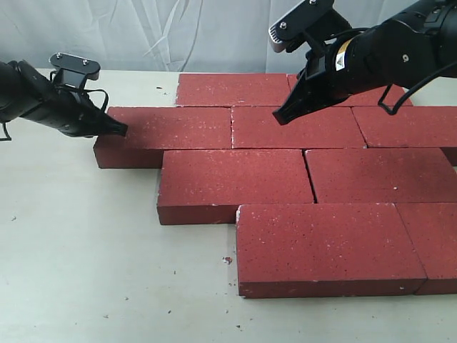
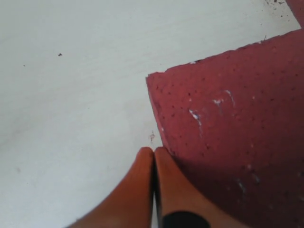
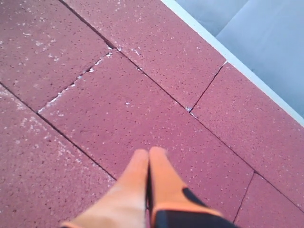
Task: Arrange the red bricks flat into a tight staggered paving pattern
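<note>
Red bricks [image 1: 307,179] already cover most of the right side of the bench [image 1: 86,271], all lying flat in four offset rows, so I'd judge the paving nearly done. You can count about nine, though the right arm hides part of the back row and the edge of the exterior view crops several. The joints that show look closed, and each row is shifted along from the one behind it. What seems left is a final nudge: the end brick [image 1: 164,132] of the second row from the back juts out furthest left, and its seam with its neighbour may want pressing tight.

Every brick has its long axis running across the exterior view, left to right, parallel to its neighbours, with short ends butted together within a row. None is tilted or on edge.

Your left fingers [image 1: 114,128] are pressed together and hold nothing, with their tips at the outer short end of that end brick. The left wrist view puts them just beside its corner, but you cannot tell whether they touch it. Your right fingers [image 1: 285,111] are likewise closed together and empty, poised over the middle brick [image 1: 314,136] of the same row, well above its top face.
</note>
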Action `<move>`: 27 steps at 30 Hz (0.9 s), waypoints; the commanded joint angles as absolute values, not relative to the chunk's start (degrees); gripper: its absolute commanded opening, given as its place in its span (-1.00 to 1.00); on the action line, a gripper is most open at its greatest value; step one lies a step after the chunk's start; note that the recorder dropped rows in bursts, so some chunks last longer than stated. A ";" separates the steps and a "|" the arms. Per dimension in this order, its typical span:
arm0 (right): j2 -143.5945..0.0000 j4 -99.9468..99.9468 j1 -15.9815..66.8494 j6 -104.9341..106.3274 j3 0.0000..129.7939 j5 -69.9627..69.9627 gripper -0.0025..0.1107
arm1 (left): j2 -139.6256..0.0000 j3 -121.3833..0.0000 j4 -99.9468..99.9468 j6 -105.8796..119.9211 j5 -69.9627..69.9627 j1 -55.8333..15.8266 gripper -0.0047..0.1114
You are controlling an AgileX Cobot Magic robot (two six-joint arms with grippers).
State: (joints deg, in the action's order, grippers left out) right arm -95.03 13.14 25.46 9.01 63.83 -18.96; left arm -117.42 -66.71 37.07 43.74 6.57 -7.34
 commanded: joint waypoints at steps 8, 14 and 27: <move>-94.60 13.17 25.18 8.94 63.65 -18.61 -0.97 | -116.72 -66.96 36.78 43.54 8.99 -5.15 -0.92; -94.60 13.17 25.18 8.94 63.65 -18.50 -0.97 | -116.72 -66.96 36.83 43.54 8.99 -4.54 -0.92; -94.60 14.39 25.18 8.94 63.65 -18.71 -0.97 | -114.46 -66.96 36.72 43.54 11.40 -2.85 -0.92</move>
State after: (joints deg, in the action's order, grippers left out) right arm -95.03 13.14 25.46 9.01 63.83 -18.96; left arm -116.43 -66.71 36.20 43.74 9.86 -3.42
